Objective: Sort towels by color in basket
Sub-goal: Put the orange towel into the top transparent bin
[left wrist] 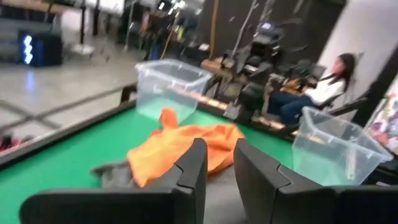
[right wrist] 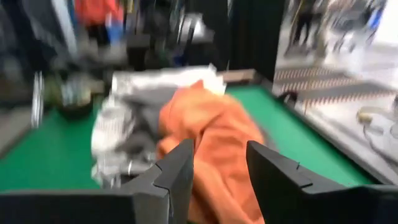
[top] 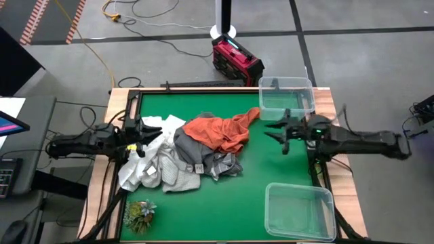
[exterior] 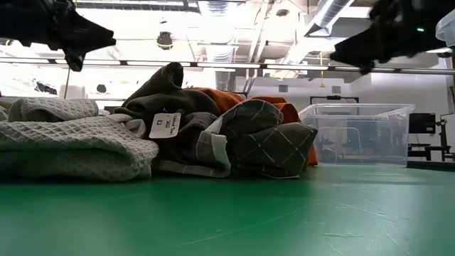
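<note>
The towels lie in a heap left of the table's middle. The rust-orange towel (top: 220, 132) (left wrist: 186, 143) (right wrist: 211, 134) rests on top of the dark grey and grey-checked ones (top: 200, 154) (exterior: 263, 142). The white and pale grey ones (top: 152, 166) (exterior: 71, 139) are spread at the heap's left. My left gripper (top: 148, 134) (left wrist: 219, 162) is open, hovering above the heap's left edge and pointing right. My right gripper (top: 270, 130) (right wrist: 221, 162) is also open, in the air right of the orange towel and pointing left. Both are well above the table in the low view.
A clear plastic bin (top: 286, 95) stands at the far right corner and a second one (top: 300, 210) at the near right corner. A small green leafy tuft (top: 139, 213) lies near the near left corner. Bare green table (top: 230, 203) stretches in front of the heap.
</note>
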Controlling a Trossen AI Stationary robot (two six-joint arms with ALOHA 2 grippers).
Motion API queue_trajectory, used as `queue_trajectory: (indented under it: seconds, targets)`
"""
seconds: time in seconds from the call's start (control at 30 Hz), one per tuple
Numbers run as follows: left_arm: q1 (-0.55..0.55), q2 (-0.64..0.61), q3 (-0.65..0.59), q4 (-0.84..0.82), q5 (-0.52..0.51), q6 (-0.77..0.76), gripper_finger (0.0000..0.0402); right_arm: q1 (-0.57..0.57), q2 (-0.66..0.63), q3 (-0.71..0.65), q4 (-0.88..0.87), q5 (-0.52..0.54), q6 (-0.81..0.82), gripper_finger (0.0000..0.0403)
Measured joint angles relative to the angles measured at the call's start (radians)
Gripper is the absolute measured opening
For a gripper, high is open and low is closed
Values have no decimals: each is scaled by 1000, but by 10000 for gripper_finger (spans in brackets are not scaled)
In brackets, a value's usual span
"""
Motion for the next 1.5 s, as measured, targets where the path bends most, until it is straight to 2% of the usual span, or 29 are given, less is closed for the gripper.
queue_trajectory:
  seconds: [0.17, 0.33, 0.47, 0.57, 0.67, 0.77, 0.87, 1.03, 1.07, 1.17, 1.33, 1.5]
  targets:
    - [0, 105, 69, -42, -49, -23, 119, 41, 366, 262, -222, 1, -122, 187]
    - [0, 224, 130, -44, -54, 11, 174, 45, 673, 501, -422, 15, -257, 231]
    - [0, 294, 176, -47, -54, 54, 204, 31, 841, 621, -458, 15, -304, 260]
    - [0, 327, 212, -52, -54, 82, 211, 24, 928, 672, -456, 18, -336, 265]
    - [0, 341, 235, -53, -54, 127, 212, 12, 999, 693, -444, 17, -342, 258]
    - [0, 348, 245, -42, -54, 177, 212, -12, 1053, 705, -433, 16, -347, 227]
    - [0, 349, 245, -22, -54, 209, 212, -33, 1096, 712, -433, 9, -349, 166]
    - [0, 353, 246, 14, -55, 276, 212, -56, 1126, 749, -466, -9, -376, 28]
    - [0, 353, 246, 23, -60, 292, 212, -59, 1120, 762, -485, -10, -387, 19]
    - [0, 353, 246, 58, -93, 323, 212, -72, 1076, 825, -547, -9, -392, 25]
    - [21, 368, 246, 123, -161, 346, 212, -102, 928, 935, -597, -1, -398, 18]
    - [86, 409, 246, 112, -166, 368, 207, -158, 741, 1002, -609, 104, -389, 19]
